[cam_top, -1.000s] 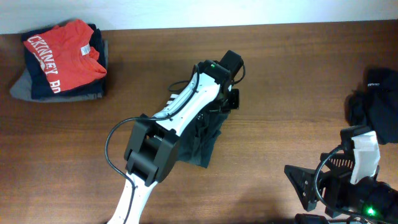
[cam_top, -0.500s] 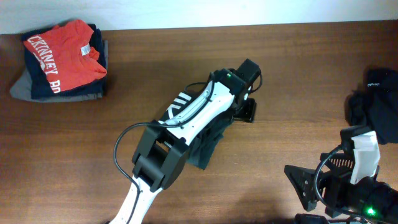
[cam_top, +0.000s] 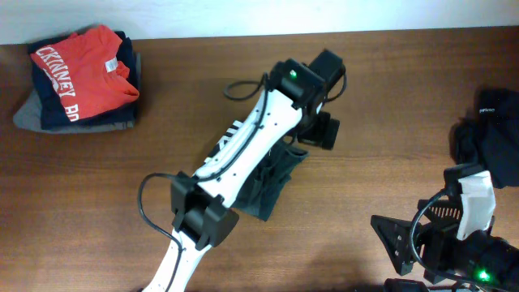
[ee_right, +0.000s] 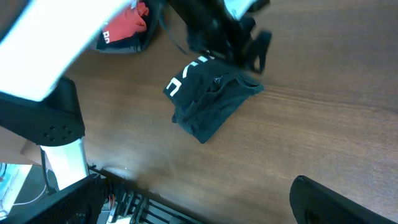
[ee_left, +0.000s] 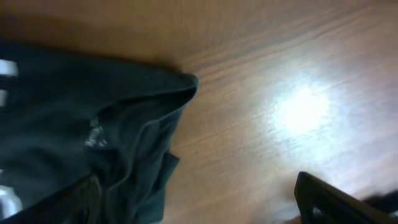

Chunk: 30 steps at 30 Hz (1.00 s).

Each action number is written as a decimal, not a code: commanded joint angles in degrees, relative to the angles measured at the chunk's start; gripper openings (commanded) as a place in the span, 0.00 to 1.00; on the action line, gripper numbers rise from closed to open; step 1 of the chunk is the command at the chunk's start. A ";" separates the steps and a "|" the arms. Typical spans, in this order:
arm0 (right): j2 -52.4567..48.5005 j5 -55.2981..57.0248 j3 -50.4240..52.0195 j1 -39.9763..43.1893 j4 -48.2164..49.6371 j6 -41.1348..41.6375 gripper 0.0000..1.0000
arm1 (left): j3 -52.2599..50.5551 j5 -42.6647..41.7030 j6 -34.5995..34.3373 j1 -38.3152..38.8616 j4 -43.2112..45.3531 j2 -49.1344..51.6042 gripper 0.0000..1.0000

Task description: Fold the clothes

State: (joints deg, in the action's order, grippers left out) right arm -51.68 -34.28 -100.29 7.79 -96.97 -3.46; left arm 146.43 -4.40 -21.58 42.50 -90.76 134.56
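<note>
Left jaws apart beside crumpled dark T-shirt [cam_top: 272,191], right jaws apart

Table [cam_top: 389,89] of brown wood with fine streaked grain, smooth and lightly glossy; the left wrist view shows a pale glare on it at upper right. At centre lies a dark garment [cam_top: 274,185] of soft matt cloth, creased, with flat white printed lettering. Across it, the left arm [cam_top: 247,146] has a smooth white plastic shell and matt black housings. At upper left, a red shirt [cam_top: 81,73] of matt cloth with white print. At the right edge, a heap of black cloth [cam_top: 495,134], matt and rumpled.
</note>
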 commanded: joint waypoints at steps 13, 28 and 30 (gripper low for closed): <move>-0.04 0.50 -0.59 -0.33 -0.35 -0.09 0.99 | 6.36 4.22 7.17 -3.93 -5.97 -5.03 0.99; -0.04 0.50 -0.59 -0.33 -0.33 -0.09 0.99 | -43.06 7.37 5.60 -13.20 0.52 -36.87 0.99; -0.04 0.50 -0.59 -0.33 -0.35 -0.09 0.99 | -49.55 4.61 6.91 -12.52 5.09 -38.60 0.99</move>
State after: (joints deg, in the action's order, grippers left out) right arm -51.68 -34.28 -100.29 7.79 -96.97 -3.44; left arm 104.25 3.16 -16.56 28.95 -88.79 96.82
